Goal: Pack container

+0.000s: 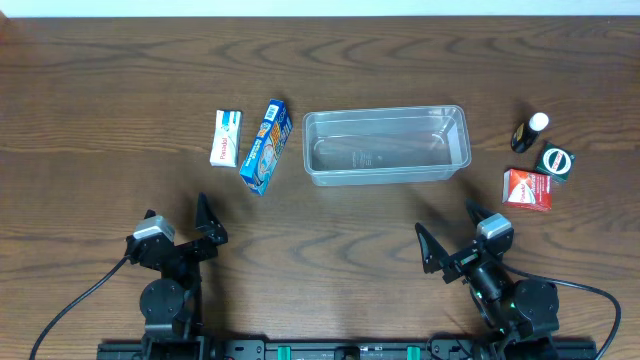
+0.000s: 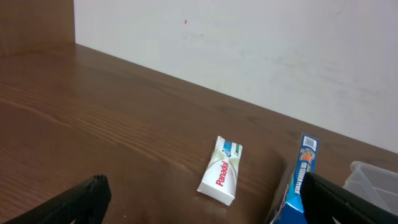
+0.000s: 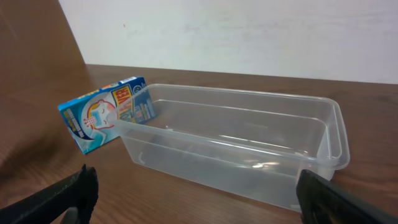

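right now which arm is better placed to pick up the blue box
Left. The blue box lies left of the container, close ahead of the open left gripper; the right gripper is farther away.

the tabletop [image 1: 100,80] is dark wood grain, smooth with a faint sheen. the container [image 1: 385,112] is clear plastic, glossy, with bright glints on its walls and rim. the blue box [image 1: 266,146] and the white box [image 1: 226,137] look like printed card, the blue one shinier. the red box [image 1: 527,188] looks like card too. the small bottle [image 1: 520,138] is dark and glossy. the wall [image 2: 249,43] is matt white, lightly scuffed.
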